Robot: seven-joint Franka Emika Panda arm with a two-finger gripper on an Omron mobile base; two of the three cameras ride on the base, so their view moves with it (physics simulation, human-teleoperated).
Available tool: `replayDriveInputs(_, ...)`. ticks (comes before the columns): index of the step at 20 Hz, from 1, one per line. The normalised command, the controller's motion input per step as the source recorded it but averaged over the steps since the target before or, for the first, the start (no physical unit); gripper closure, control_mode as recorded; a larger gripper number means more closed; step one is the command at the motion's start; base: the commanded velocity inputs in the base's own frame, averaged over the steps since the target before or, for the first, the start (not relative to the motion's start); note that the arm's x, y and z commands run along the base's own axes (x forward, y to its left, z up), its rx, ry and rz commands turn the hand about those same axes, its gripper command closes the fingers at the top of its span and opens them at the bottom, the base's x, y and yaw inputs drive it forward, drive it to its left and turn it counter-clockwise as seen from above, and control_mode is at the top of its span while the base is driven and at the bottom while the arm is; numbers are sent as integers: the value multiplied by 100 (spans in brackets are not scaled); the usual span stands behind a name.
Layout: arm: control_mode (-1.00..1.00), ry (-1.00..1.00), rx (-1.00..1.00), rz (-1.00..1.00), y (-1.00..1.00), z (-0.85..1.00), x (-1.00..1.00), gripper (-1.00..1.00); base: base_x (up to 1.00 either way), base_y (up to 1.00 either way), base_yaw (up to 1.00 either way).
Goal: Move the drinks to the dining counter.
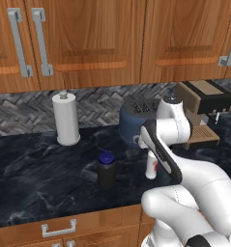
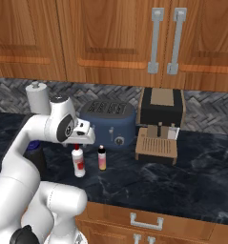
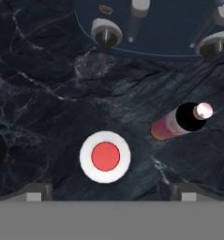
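White red-capped bottle (image 3: 105, 156) upright mid-counter (image 1: 35, 169), in front of blue toaster (image 2: 108, 125). Gripper (image 3: 108, 193) directly overhead, jaws fully spread, holding nothing. Descend straight, keep cap centred between fingertips (image 3: 34, 193); avoid pink bottle (image 2: 102, 157) just beside.

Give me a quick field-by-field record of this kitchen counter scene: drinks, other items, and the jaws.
surface: dark marbled stone counter
drink 1: squat black bottle with blue cap, upright
drink 2: slim white bottle with red cap, upright, directly below the hand
drink 3: tiny pink-and-white bottle with dark cap, upright, beside drink 2
behind: blue toaster, coffee machine, white paper towel roll
gripper: jaws open, holding nothing
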Motion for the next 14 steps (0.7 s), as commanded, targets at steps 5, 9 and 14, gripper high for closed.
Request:
replayDriveInputs(5,-100,0,0,0,0,-6,0,-100,0,0,0)
replayDriveInputs(9,-100,0,0,0,0,0,0,-100,0,0,0)
replayDriveInputs(14,-100,0,0,0,0,0,0,-100,0,0,0)
